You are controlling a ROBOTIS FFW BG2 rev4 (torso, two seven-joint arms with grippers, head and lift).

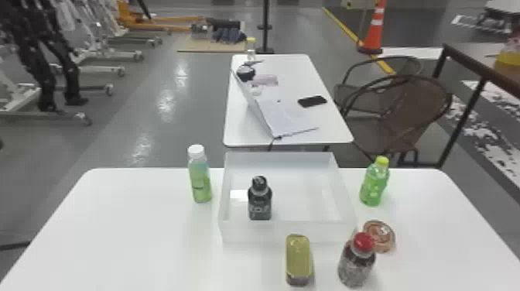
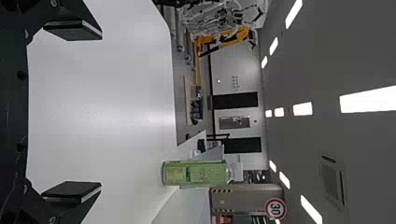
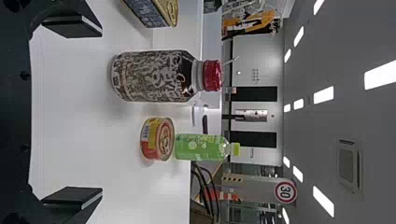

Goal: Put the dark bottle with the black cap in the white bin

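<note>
The left gripper (image 2: 101, 111) has its fingers spread with nothing between them, and so does the right gripper (image 3: 102, 112). Out ahead of them, the dark bottle (image 1: 260, 205) stands upright inside the white bin (image 1: 288, 232). Beyond the left gripper is a green bottle with a white cap (image 2: 198, 173). In front of the right gripper stands a red-capped bottle (image 3: 156, 77), with a round can (image 3: 158, 139) near it and a yellow-capped bottle (image 3: 201, 147) farther off.

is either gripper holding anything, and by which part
Nothing is held: the left gripper and the right gripper both have their fingers apart, with nothing between them.
</note>
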